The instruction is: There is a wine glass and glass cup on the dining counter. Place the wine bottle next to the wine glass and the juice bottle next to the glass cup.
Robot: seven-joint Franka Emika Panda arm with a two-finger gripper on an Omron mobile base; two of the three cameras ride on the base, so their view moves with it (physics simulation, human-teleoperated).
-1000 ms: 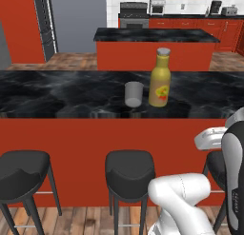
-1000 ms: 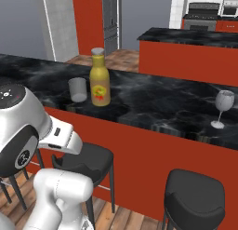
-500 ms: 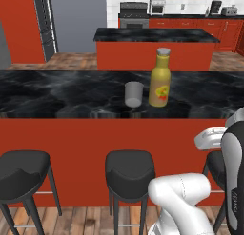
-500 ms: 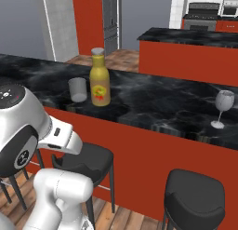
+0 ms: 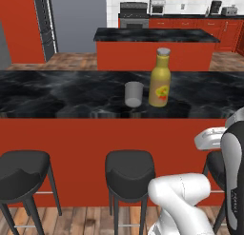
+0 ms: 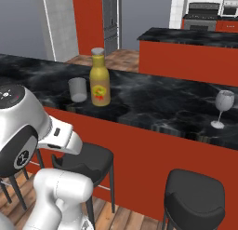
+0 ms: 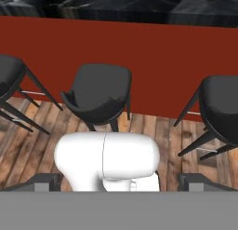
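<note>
The yellow juice bottle [image 5: 160, 79] [image 6: 99, 80] stands upright on the black marble dining counter [image 5: 57, 93] [image 6: 158, 103], just right of the grey glass cup [image 5: 134, 94] [image 6: 77, 89] and close to it. Far to the right along the same counter, near its front edge, stands the clear stemmed wine glass [image 6: 223, 105]. The wine bottle is out of view. My gripper [image 7: 122, 182] is open and holds nothing. It hangs low in front of the counter's red panel [image 7: 139, 52], its dark fingertips [image 7: 46, 182] wide apart, facing the stools.
Black bar stools [image 5: 129, 167] [image 6: 197, 196] [image 7: 100, 91] line the counter's near side on a wooden floor. Beyond the counter sits a shorter red island [image 5: 152, 44] [image 6: 195, 43] with a black top, and behind it red cabinets and an oven.
</note>
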